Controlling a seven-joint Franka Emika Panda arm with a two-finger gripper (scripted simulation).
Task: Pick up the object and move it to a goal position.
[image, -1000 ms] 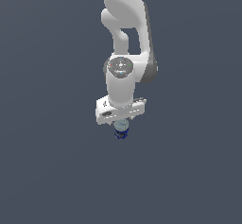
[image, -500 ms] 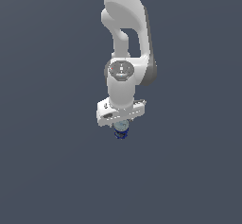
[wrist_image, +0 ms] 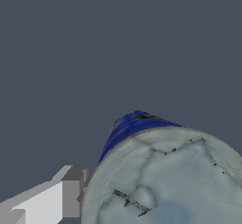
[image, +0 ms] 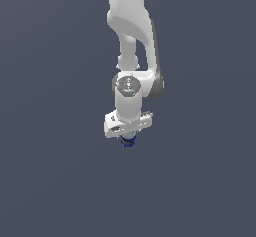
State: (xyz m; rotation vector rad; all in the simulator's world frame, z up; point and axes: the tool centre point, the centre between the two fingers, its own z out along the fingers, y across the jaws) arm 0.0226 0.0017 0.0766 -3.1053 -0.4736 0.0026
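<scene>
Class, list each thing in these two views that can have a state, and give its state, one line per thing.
Pincer: shut on the can, pointing down.
One pincer finger: pressed against the can's side.
Can: gripped, grey flat top facing the wrist camera, blue label visible below.
Arm: reaching down over the plain grey ground.

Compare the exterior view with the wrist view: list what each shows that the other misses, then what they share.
Exterior view only: the whole white arm reaching down, with the gripper at its end above the dark floor; the can is a small blue speck under the hand.

Wrist view only: the can's silvery-grey flat top close up, the blue label along its side, and one grey fingertip beside its rim.

Both: the can at the gripper and the plain dark floor. Neither shows a goal marker.
</scene>
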